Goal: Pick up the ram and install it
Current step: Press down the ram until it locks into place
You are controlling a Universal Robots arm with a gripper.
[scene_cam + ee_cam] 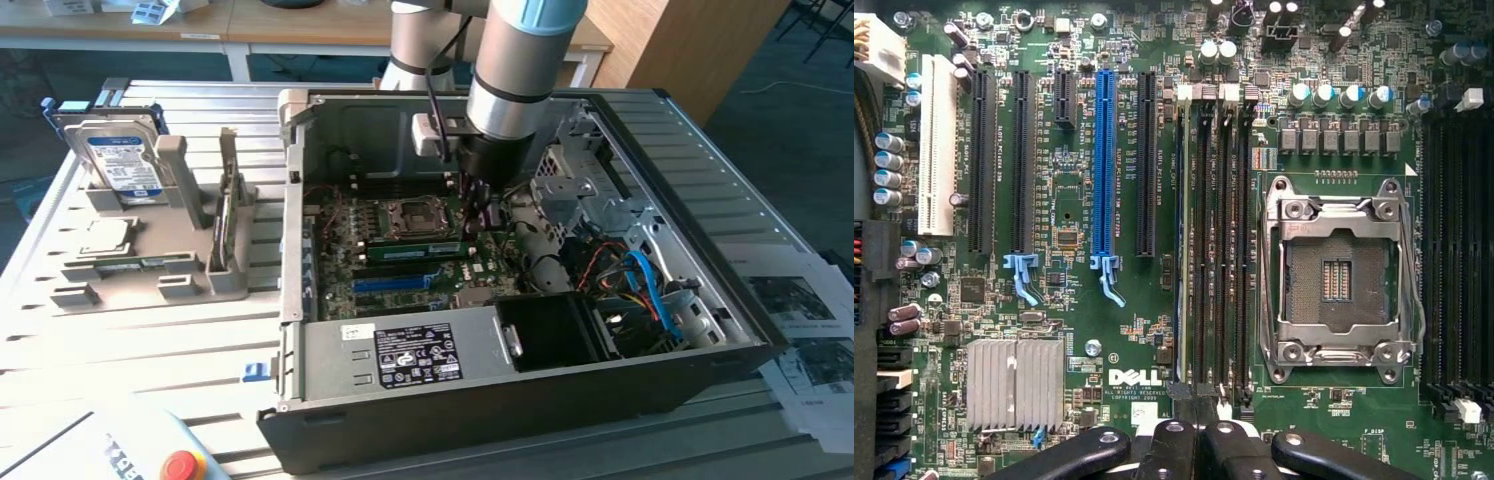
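Note:
The ram (pixel 414 250) is a green stick standing on edge in a memory slot beside the silver CPU socket (pixel 407 215), inside the open computer case. Seen edge-on in the wrist view, the ram (pixel 1183 250) is a thin line in the slot of that bank farthest from the socket (pixel 1342 280). My gripper (pixel 483 212) hangs over one end of the slot bank. In the wrist view the gripper (pixel 1199 435) has its black fingers (pixel 1169 445) pressed together with nothing visible between them. Whether it touches the ram I cannot tell.
The case walls (pixel 534 385) box in the motherboard, with a black fan shroud (pixel 554 330) and blue cables (pixel 654 290) at the exterior view's right. A long blue slot (pixel 1104 170) runs beside the memory slots. A grey fixture (pixel 147 270) outside holds a hard drive (pixel 118 160) and thin upright boards (pixel 227 210).

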